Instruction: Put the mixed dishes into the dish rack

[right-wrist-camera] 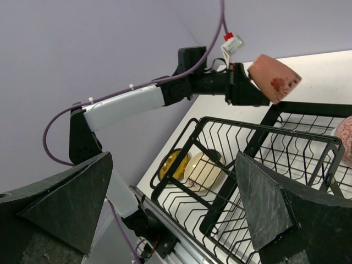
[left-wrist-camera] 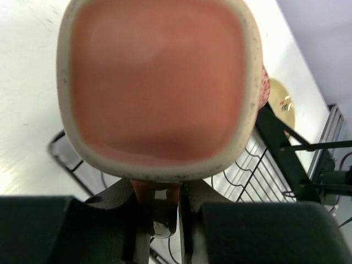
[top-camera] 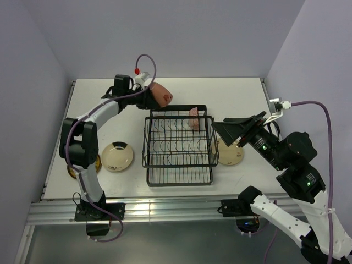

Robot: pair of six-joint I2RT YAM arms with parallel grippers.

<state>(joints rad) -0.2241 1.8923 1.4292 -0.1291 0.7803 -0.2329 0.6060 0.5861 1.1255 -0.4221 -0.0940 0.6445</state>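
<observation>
My left gripper (top-camera: 146, 98) is shut on the brown handle of the pinkish mug (top-camera: 161, 94) and holds it in the air just beyond the far left corner of the black wire dish rack (top-camera: 179, 146). In the left wrist view the mug's mouth (left-wrist-camera: 159, 82) fills the frame above the gripper (left-wrist-camera: 159, 206). A small speckled bowl (top-camera: 193, 117) sits in the rack's far right corner. A cream plate (top-camera: 117, 157) and a yellow plate (top-camera: 71, 170) lie left of the rack. My right gripper (top-camera: 234, 131) is open and empty, above another cream plate (top-camera: 231, 154).
The right wrist view looks across the rack (right-wrist-camera: 247, 137) at the left arm, the mug (right-wrist-camera: 273, 77), the yellow plate (right-wrist-camera: 173, 164) and the cream plate (right-wrist-camera: 204, 169). Purple walls close in the table on three sides.
</observation>
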